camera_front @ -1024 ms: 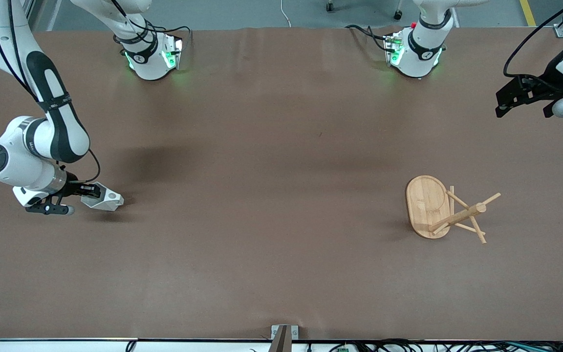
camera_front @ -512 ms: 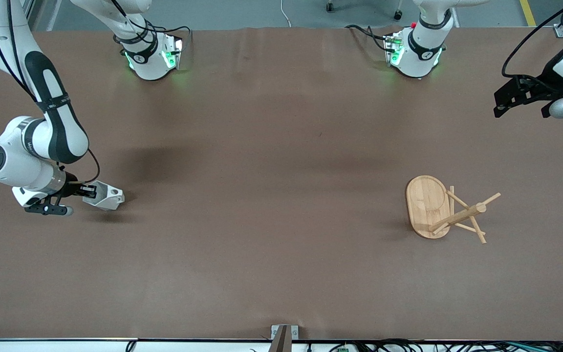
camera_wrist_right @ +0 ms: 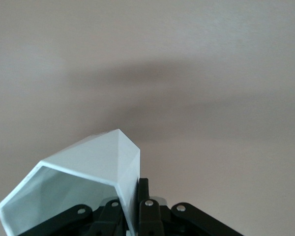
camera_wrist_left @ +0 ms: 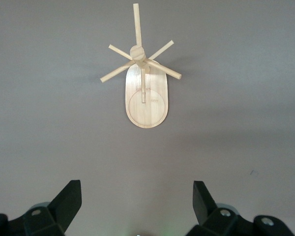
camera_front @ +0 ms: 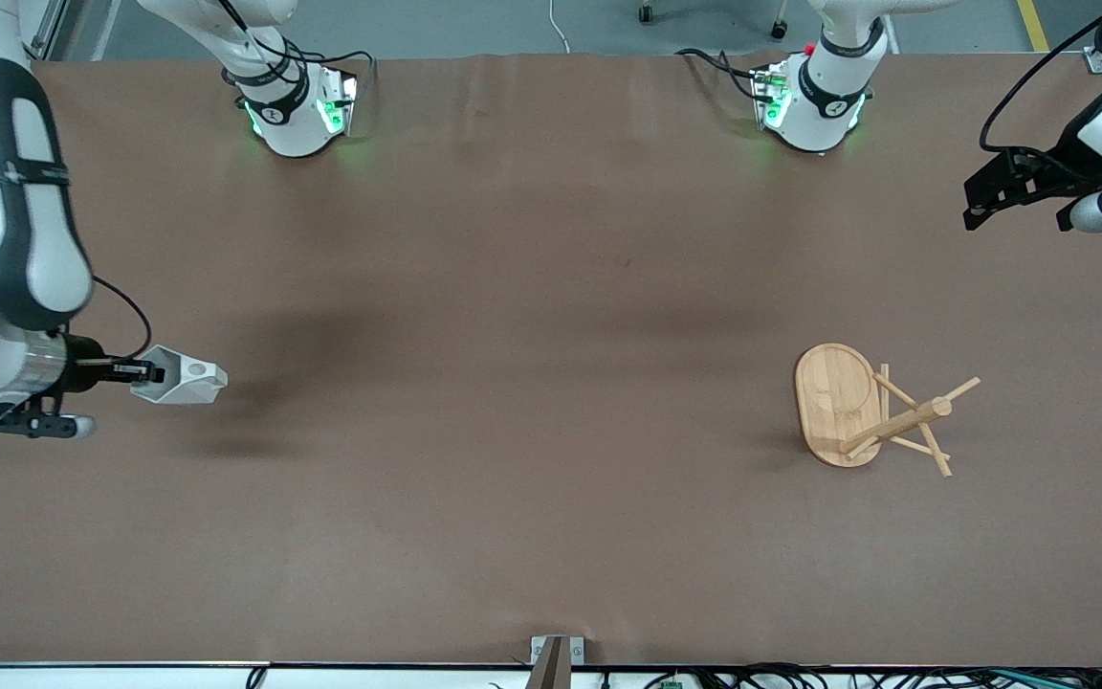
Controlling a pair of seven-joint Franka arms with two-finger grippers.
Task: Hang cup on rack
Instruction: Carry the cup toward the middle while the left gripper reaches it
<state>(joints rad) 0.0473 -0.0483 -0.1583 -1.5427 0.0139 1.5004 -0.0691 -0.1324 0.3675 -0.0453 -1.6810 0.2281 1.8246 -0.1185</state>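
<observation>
Two arms divide the work over a brown table (camera_front: 532,536). Nearest the front edge, toward the left arm's end, the bamboo mug tree (camera_front: 871,411) stands with its pegs free, ready to take a handle. At the right arm's end, the right gripper (camera_front: 135,371) pinches one wall of the white faceted cup (camera_front: 183,380), carrying it roughly upright above the tabletop, well apart from the rack. By the back corner, the left gripper (camera_front: 1024,196) waits aloft, fingers (camera_wrist_left: 69,199) spread, its camera facing the rack.
</observation>
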